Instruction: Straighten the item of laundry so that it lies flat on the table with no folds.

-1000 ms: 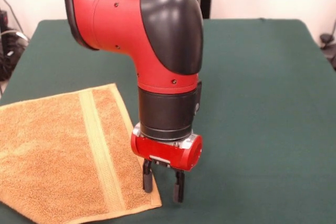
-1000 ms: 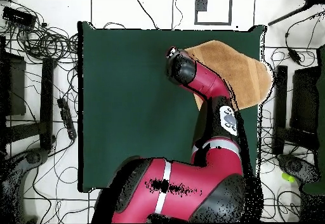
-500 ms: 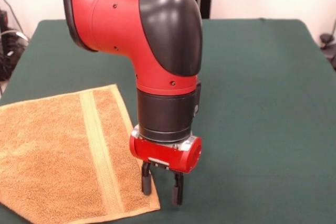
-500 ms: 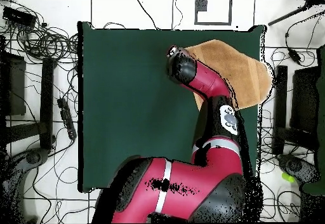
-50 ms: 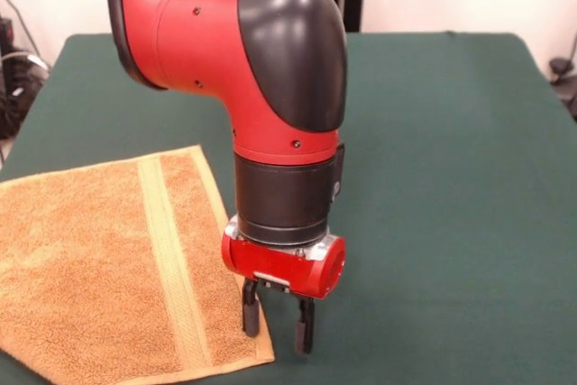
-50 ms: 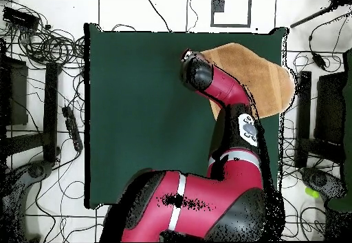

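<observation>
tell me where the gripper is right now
In the front view the gripper hangs open at the towel's near right corner, one finger over the hem.

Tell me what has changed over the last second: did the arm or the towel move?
The tool has shifted slightly toward the towel's near hemmed corner, by a barely visible amount; one finger stands over the hem, the other off it over the table. Its fingers remain open and grip nothing. The hand towel has kept its position and shape, its outer edge past the table's side.
</observation>
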